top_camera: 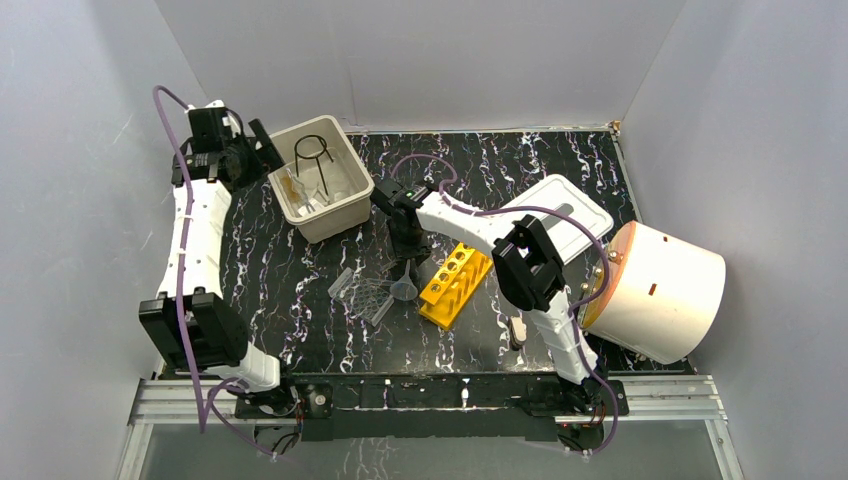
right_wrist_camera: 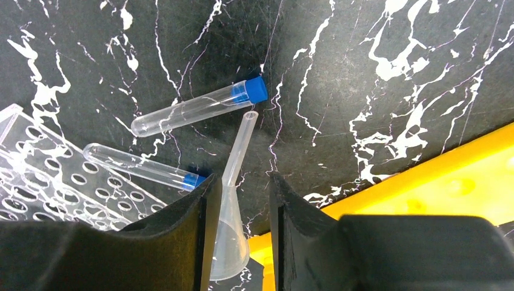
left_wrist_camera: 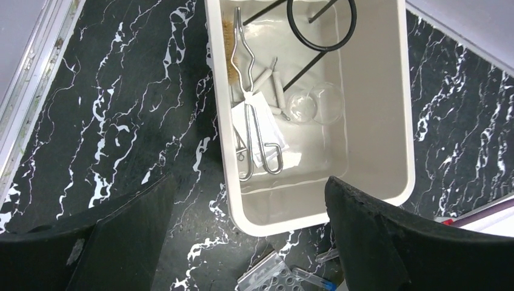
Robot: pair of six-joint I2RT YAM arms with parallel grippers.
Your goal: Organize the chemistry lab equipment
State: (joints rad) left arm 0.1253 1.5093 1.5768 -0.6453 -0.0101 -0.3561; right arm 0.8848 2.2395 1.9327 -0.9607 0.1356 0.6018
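The clear funnel (right_wrist_camera: 233,224) lies on the black table between my right gripper's (right_wrist_camera: 242,177) slightly parted fingers, against the left one and apart from the right one. Two blue-capped test tubes (right_wrist_camera: 200,108) (right_wrist_camera: 139,163) lie just beyond, next to the clear ridged tray (right_wrist_camera: 36,176). The yellow tube rack (right_wrist_camera: 448,182) is at the right. In the top view the right gripper (top_camera: 405,275) stands over the funnel (top_camera: 404,289) between tray (top_camera: 362,295) and rack (top_camera: 455,283). My left gripper (left_wrist_camera: 250,182) is open and empty beside the beige bin's left rim. The bin holds metal tongs (left_wrist_camera: 254,115), a black wire loop (left_wrist_camera: 321,24) and a glass dish (left_wrist_camera: 315,104).
The bin (top_camera: 340,215) stands at the back left. Its white slotted lid (top_camera: 565,215) lies at the right under the right arm. A big white cylinder with an orange face (top_camera: 660,290) lies at the far right edge. Grey walls enclose the table.
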